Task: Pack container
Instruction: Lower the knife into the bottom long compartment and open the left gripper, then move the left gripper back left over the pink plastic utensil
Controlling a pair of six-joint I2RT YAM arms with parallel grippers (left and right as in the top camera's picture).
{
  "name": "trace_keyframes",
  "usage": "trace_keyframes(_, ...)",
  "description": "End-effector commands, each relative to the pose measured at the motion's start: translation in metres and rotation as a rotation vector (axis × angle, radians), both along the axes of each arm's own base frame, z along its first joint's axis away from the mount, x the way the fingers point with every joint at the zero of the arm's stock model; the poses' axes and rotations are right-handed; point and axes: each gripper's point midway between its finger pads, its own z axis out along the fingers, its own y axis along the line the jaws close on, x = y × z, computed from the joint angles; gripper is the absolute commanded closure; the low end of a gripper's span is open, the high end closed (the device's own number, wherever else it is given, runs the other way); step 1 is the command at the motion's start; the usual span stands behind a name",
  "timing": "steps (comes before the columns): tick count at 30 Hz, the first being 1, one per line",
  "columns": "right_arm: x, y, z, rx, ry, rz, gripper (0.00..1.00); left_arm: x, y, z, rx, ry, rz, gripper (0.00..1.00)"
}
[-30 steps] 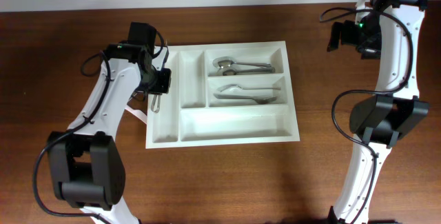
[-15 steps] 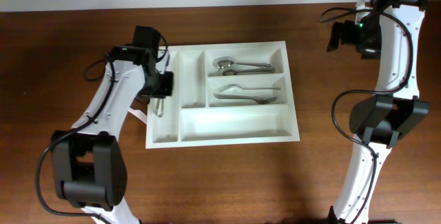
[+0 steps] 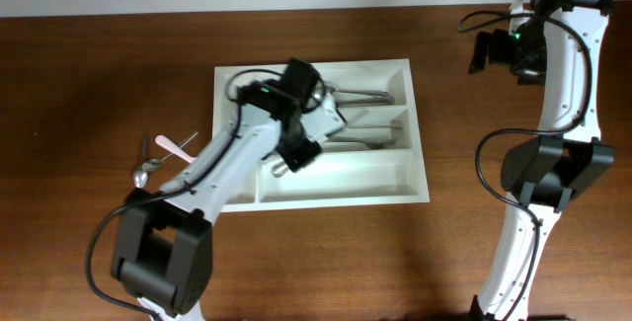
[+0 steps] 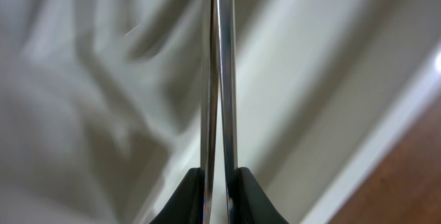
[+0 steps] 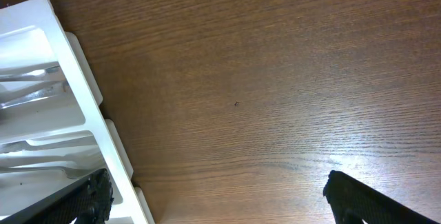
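left claw hangs over the container, abt 8 o'clock of its centre, near the end of the long bottom compartment. in the wrist view its fingers are nearly closed, pinching a thin metal piece seen edge-on. can't tell what sort, looks like 2 slim strips side by side. the white tray sits mid-table, long side running 9 to 3. the 2 upper long compartments hold metal cutlery, partly hidden by the arm. at 9 o'clock of the tray, apart from it on the wood, lie a spoon and a pale stick. right claw is up at 2 o'clock, well apart from the tray, fingers spread wide w/ nothing btwn them, only bare wood below.
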Motion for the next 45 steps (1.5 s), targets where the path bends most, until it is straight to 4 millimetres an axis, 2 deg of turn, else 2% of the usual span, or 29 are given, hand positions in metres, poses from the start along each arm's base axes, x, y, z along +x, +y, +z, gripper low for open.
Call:
trace_keyframes(1, 0.003, 0.0, 0.005, -0.011, -0.018, -0.006, 0.01, -0.02, -0.026, 0.013, -0.044, -0.041, -0.259, 0.98)
trace_keyframes(5, 0.003, 0.0, 0.005, -0.011, -0.018, -0.006, 0.01, -0.031, -0.038, 0.011, -0.034, -0.054, -0.383, 0.98)
trace_keyframes(8, 0.003, 0.0, 0.005, -0.011, -0.018, -0.006, 0.01, -0.04, -0.038, -0.001, -0.015, -0.037, -0.455, 0.98)
trace_keyframes(13, 0.003, 0.0, 0.005, -0.011, -0.018, -0.006, 0.01, -0.052, -0.022, -0.03, 0.054, 0.024, -0.49, 0.98)
trace_keyframes(17, 0.003, 0.0, 0.005, -0.011, -0.018, -0.006, 0.01, -0.049, -0.007, -0.047, 0.138, 0.027, -0.48, 0.98)
trace_keyframes(18, 0.003, 0.0, 0.005, -0.011, -0.018, -0.006, 0.01, -0.048, -0.005, -0.049, 0.152, 0.025, -0.479, 0.95)
trace_keyframes(19, 0.003, 0.0, 0.005, -0.011, -0.018, -0.006, 0.01, -0.048, -0.003, -0.049, 0.16, 0.024, -0.478, 0.78)
trace_keyframes(22, 0.003, 0.0, 0.005, -0.011, -0.018, -0.006, 0.01, -0.044, -0.002, -0.05, 0.177, 0.007, -0.475, 0.58)
trace_keyframes(25, 0.003, 0.0, 0.005, -0.011, -0.018, -0.006, 0.01, -0.039, -0.004, -0.049, 0.172, -0.013, -0.473, 0.51)
trace_keyframes(31, 0.003, 0.0, 0.005, -0.011, -0.017, -0.006, 0.01, -0.03, -0.011, -0.047, 0.155, -0.056, -0.47, 0.53)
trace_keyframes(35, 0.003, 0.0, 0.005, -0.011, -0.017, -0.006, 0.01, -0.017, -0.02, -0.035, 0.133, -0.104, -0.448, 0.6)
trace_keyframes(38, 0.003, 0.0, 0.005, -0.011, -0.018, -0.006, 0.01, 0.008, -0.023, -0.013, 0.15, -0.187, -0.355, 0.65)
trace_keyframes(42, 0.003, 0.0, 0.005, -0.011, -0.017, -0.006, 0.01, 0.059, 0.001, 0.027, 0.245, -0.354, -0.1, 0.66)
trace_keyframes(45, 0.003, 0.0, 0.005, -0.011, -0.018, -0.006, 0.01, 0.09, 0.033, 0.052, 0.268, -0.427, 0.112, 0.61)
